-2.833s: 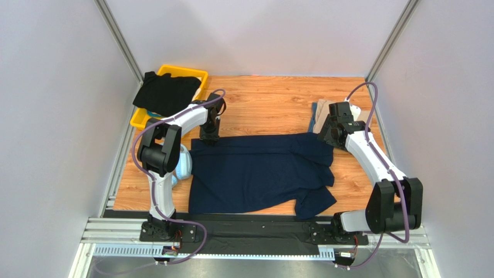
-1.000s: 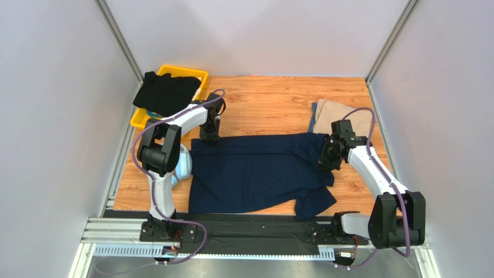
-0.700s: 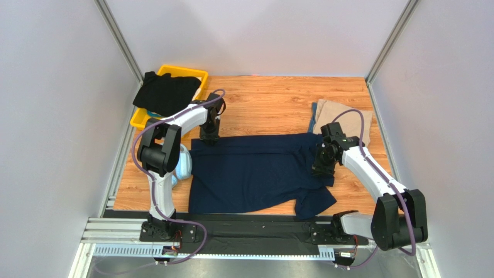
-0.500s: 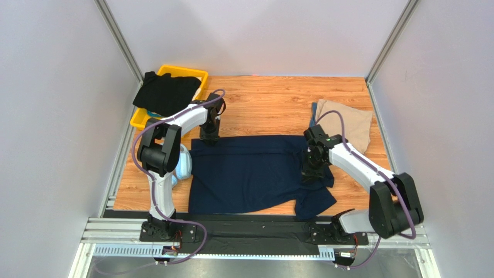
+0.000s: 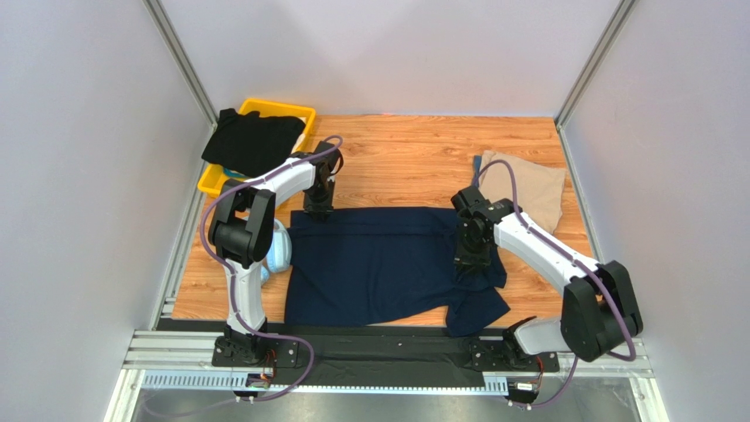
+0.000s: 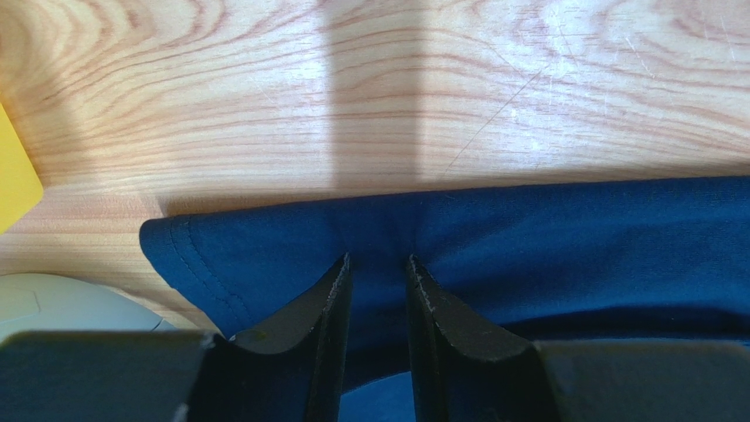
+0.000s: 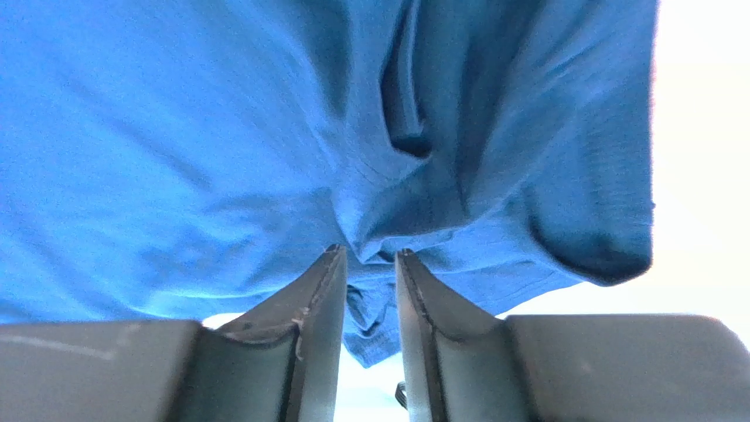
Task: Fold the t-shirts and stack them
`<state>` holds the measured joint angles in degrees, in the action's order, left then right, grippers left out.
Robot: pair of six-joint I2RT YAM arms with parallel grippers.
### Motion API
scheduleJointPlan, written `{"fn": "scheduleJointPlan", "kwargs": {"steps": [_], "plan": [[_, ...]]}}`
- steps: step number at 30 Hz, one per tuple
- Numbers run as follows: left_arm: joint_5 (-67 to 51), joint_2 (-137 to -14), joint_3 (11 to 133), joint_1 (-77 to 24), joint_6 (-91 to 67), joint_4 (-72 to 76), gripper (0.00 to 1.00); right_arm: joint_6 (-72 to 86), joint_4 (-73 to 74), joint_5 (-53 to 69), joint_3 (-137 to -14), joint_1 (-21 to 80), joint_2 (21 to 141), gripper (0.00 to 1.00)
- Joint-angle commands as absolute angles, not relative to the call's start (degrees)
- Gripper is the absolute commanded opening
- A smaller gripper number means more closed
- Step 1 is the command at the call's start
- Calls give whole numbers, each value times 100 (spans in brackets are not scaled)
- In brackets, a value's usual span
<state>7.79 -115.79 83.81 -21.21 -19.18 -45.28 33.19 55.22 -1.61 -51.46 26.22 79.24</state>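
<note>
While not clamped anywhere, could easily go astray. Navy t-shirt (image 5: 378,264) spread over the middle of the table (image 5: 396,158); far hem at 10 o'clock of the cloth under parted, empty left fingers (image 6: 317,325); bunched ridge at 3 o'clock, beside the sleeve, below open, empty right fingers (image 7: 317,308). Likely trouble: too shallow a bite on the right, so the ridge slipping free mid-fold. If hauled across too hard, could tear the hem from any left hold or ruck the body. Loose sleeve at 5 o'clock apt to trail crooked. Tan t-shirt (image 5: 528,189) at 2 o'clock of the table and black t-shirt (image 5: 251,141) on yellow bin (image 5: 282,109) at 10 o'clock, both well apart.
</note>
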Motion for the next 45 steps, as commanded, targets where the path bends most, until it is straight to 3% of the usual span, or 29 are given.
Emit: {"fn": "scheduleJointPlan", "kwargs": {"steps": [1, 4, 13, 39, 40, 44, 45], "plan": [[694, -11426, 8569, -2153, -1828, -4579, 36, 3270, 5774, -1273, -6211, 2637, 7400, 40], [686, -11426, 8561, -2153, -1828, -4579, 36, 3094, 5670, -1608, -6529, 2532, 7532, 45], [721, -11347, 8517, -2153, -1802, -4614, 36, 2865, 5256, -1503, -6987, 2197, 9033, 45], [659, -11364, 8508, -2162, -1819, -4597, 36, 2760, 4808, -826, -6495, 1960, 9746, 45], [659, -11364, 8499, -2162, -1819, -4597, 36, 2768, 4799, -774, -6469, 1951, 9773, 42], [650, -11382, 8508, -2162, -1819, -4597, 36, 2733, 4667, -545, -6355, 1951, 9686, 9], [642, -11399, 8517, -2162, -1811, -4588, 36, 2733, 4615, -519, -6328, 1951, 9625, 7]]}}
